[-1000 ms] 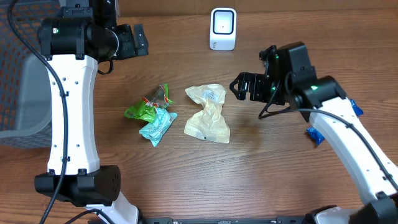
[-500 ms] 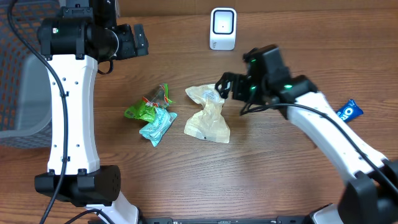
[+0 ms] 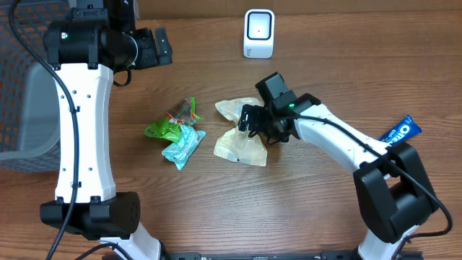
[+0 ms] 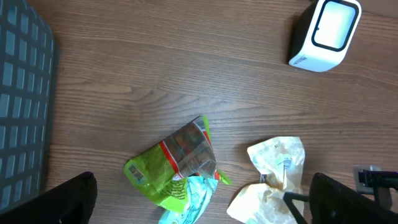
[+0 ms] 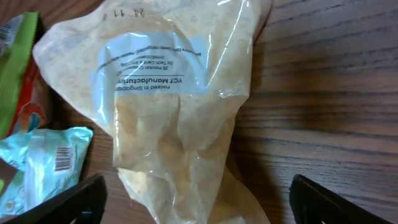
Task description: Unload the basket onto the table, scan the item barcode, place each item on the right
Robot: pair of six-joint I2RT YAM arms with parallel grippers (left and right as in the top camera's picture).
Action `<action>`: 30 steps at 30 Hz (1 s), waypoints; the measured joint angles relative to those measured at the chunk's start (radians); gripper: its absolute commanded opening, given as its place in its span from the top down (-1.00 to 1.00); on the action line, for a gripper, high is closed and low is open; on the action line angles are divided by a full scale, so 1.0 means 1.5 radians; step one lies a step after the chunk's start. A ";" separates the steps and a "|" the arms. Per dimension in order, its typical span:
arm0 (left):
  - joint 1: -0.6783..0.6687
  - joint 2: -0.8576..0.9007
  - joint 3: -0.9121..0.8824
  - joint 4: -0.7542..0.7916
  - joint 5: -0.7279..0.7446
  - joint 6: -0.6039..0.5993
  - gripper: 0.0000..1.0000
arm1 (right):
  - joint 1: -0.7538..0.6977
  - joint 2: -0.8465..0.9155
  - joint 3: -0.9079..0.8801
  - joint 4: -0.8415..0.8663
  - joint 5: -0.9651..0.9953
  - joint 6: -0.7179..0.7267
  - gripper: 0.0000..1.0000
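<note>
**Overhead and wrist views of a wooden counter [image 3: 339,58] worked by two arms.**

**Hands.** The right hand [image 3: 250,121] is lowered over the cream bag [image 3: 242,148] at the centre of the overhead frame. Its two fingers [image 5: 71,198] stand wide apart at the lower corners of the right wrist view. The hand is released, with the bag lying between the fingers and nothing grasped. Whether a fingertip touches the plastic cannot be told.

The bag is crumpled and pinched at its waist, and it lies flat on the counter. It shows a white printed label [image 5: 152,65] in the upper half of the right wrist view.

The left hand [image 3: 160,46] is raised at the upper left of the overhead frame, well apart from every packet. Its fingers [image 4: 59,200] appear at the lower corners of the left wrist view, fully spread and empty.

**Count of things.**
- One white scanner [image 3: 258,33], upright at the top centre of the overhead frame, well apart from the bag.
- One cream bag.
- One green packet [image 3: 167,124] and one teal packet [image 3: 182,146], touching each other just left of the bag.
- One blue packet [image 3: 401,130] at the right of the frame, beside the right arm's elbow.
- One grey basket [image 3: 22,94] at the left edge.

A barcode [image 5: 62,158] shows on the teal packet, at the lower left of the right wrist view.
</note>
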 measured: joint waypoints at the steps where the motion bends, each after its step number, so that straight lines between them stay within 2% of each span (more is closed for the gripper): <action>1: 0.000 0.000 0.000 0.000 0.000 0.000 -0.99 | 0.002 0.003 0.000 0.004 0.004 0.007 -0.79; 5: 0.000 0.000 0.000 0.000 0.000 0.000 -1.00 | 0.009 0.021 0.000 0.014 0.009 0.033 -0.68; 8: 0.000 0.000 0.000 0.000 0.000 0.000 -1.00 | 0.009 0.033 0.000 0.023 0.009 0.050 -0.45; 11: 0.000 0.000 0.000 0.000 0.000 0.000 -1.00 | 0.010 0.046 0.000 0.027 0.012 0.066 -0.02; 13: 0.000 0.000 0.000 0.000 0.000 0.000 -1.00 | 0.010 0.051 0.000 0.021 0.014 0.080 0.46; 15: 0.000 0.000 0.000 0.000 0.000 0.000 -0.99 | 0.010 0.053 0.001 0.015 0.014 0.083 0.69; 21: 0.000 0.000 0.000 0.000 0.000 0.000 -1.00 | 0.010 0.053 0.007 0.012 0.009 0.093 0.75; 24: 0.000 0.000 0.000 0.000 0.000 0.000 -1.00 | 0.008 0.053 0.007 0.013 -0.001 0.090 0.88; 25: 0.000 0.000 0.000 0.000 0.000 0.000 -1.00 | 0.006 0.053 0.007 0.013 -0.008 0.084 0.93; 30: 0.000 0.000 0.000 0.000 0.000 0.000 -1.00 | -0.005 0.052 0.007 0.008 -0.044 0.027 0.92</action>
